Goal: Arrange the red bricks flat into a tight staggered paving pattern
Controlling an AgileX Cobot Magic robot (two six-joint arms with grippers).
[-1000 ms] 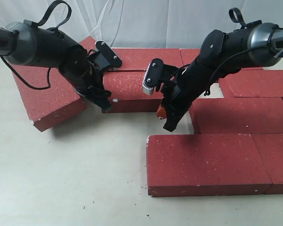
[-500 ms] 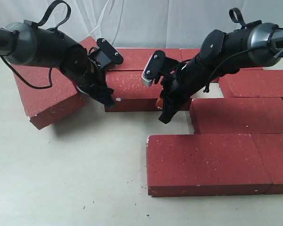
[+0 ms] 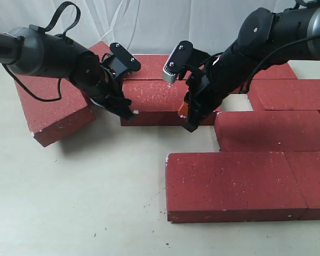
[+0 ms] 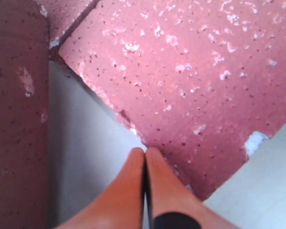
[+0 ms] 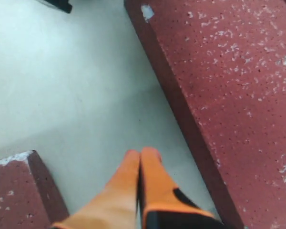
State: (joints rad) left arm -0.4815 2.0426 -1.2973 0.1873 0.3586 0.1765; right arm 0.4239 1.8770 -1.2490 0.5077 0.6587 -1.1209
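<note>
Several red bricks lie flat on the pale table. The middle brick (image 3: pixel 154 100) lies between my two grippers. My left gripper (image 3: pixel 129 113) is shut, empty, its orange tips (image 4: pixel 144 150) pressed against that brick's (image 4: pixel 195 71) left end near the front corner. A skewed brick (image 3: pixel 50 109) lies left of it, seen as a dark slab (image 4: pixel 16 95) in the left wrist view. My right gripper (image 3: pixel 188 125) is shut and empty, raised by the middle brick's front right end. Its tips (image 5: pixel 142 152) hover over bare table beside the brick's side (image 5: pixel 238 86).
A back row of bricks (image 3: pixel 152 65) runs along the white backdrop. More bricks lie at right (image 3: pixel 298 93), (image 3: pixel 272 130), and two across the front (image 3: pixel 232 184), (image 3: pixel 316 184). Another brick's corner (image 5: pixel 14 191) shows near the right gripper. Bare table (image 3: pixel 80 197) spreads front left.
My right gripper has lifted by the middle brick's front right end. The left gripper edged right, nudging the middle brick slightly right. The skewed left brick turned a little.
</note>
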